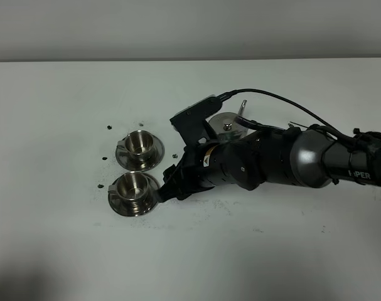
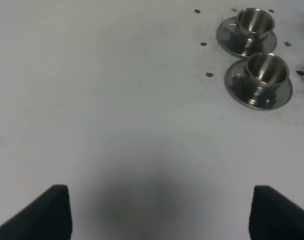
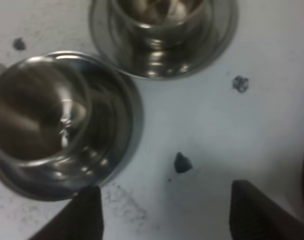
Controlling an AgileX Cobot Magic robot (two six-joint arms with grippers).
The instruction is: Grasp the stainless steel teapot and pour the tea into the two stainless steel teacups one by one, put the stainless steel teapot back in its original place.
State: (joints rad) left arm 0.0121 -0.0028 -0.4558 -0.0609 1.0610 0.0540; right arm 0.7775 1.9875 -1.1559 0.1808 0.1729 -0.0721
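Note:
Two stainless steel teacups stand on saucers at the table's left, the far teacup (image 1: 140, 144) (image 2: 254, 22) (image 3: 157, 20) and the near teacup (image 1: 134, 188) (image 2: 266, 70) (image 3: 41, 120). My right gripper (image 1: 167, 184) (image 3: 167, 215) reaches across and hangs open just right of the near teacup's saucer, with nothing between its fingers. The stainless steel teapot (image 1: 230, 123) sits behind the right arm; only its lid, knob and a thin upright part show. Its original place is hidden by the arm. No tea is visible. My left gripper (image 2: 162, 215) is open over bare table, well away from the teacups.
Small black specks (image 1: 108, 128) (image 3: 182, 162) lie scattered around the saucers. The right arm's bulk (image 1: 272, 157) and its cable (image 1: 284, 100) span the middle right of the white table (image 1: 64, 94). A grey wall runs along the back.

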